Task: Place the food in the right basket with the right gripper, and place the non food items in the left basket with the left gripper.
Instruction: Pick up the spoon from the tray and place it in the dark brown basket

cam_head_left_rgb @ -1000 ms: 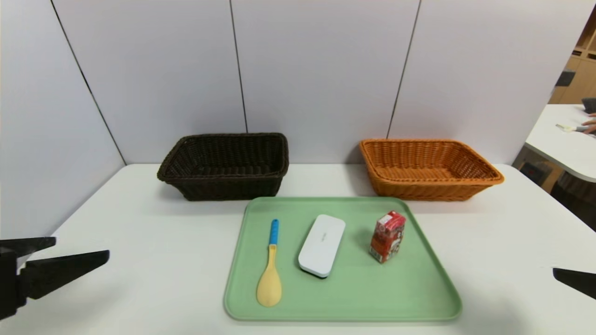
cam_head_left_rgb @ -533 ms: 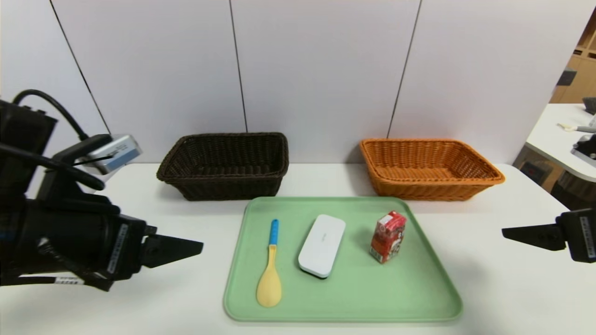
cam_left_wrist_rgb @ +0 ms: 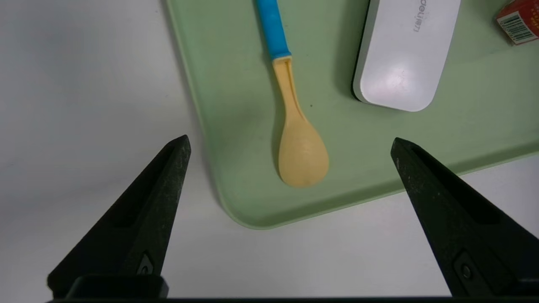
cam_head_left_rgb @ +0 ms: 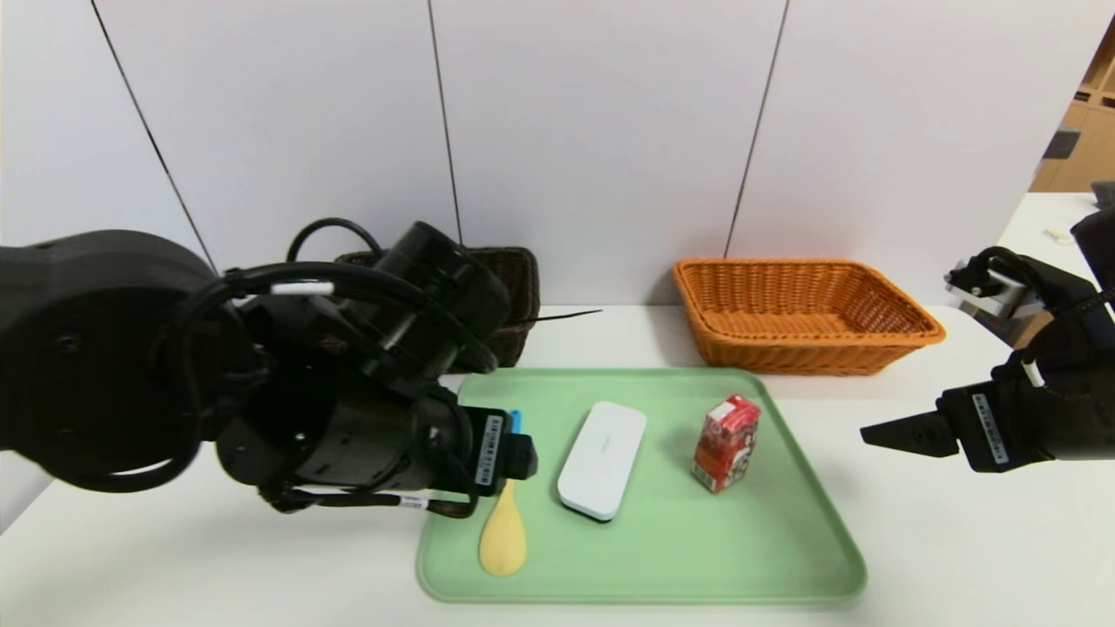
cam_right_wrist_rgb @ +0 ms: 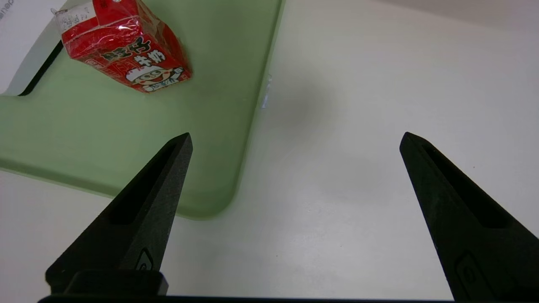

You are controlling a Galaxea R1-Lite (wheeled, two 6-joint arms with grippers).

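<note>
While my black left gripper with the white label (cam_left_wrist_rgb: 290,136) hangs over the green tray's near left corner, its fingers are wide open and hold nothing. The pale yellow spoon with the blue handle (cam_left_wrist_rgb: 303,153) lies on the flat green tray (cam_head_left_rgb: 679,557), and its round end shows between those fingers, touching neither. The white, rounded, oblong case (cam_head_left_rgb: 603,461) lies beside the spoon.

My black right gripper with the pointed fingers (cam_right_wrist_rgb: 297,134) is over the white table (cam_right_wrist_rgb: 337,252), by the tray's right side. Its fingers are wide open and empty too. The small red drink carton (cam_head_left_rgb: 726,444) stands on the tray, near those fingers but not between them.

From the head, I see the orange-tan wicker basket (cam_head_left_rgb: 806,348) and part of the dark brown wicker basket (cam_head_left_rgb: 523,296) behind my left arm; neither wrist shows them. The left wrist view shows the spoon's yellow neck, which my arm partly hides from the head. The right wrist view shows the carton's cartoon face up close.
</note>
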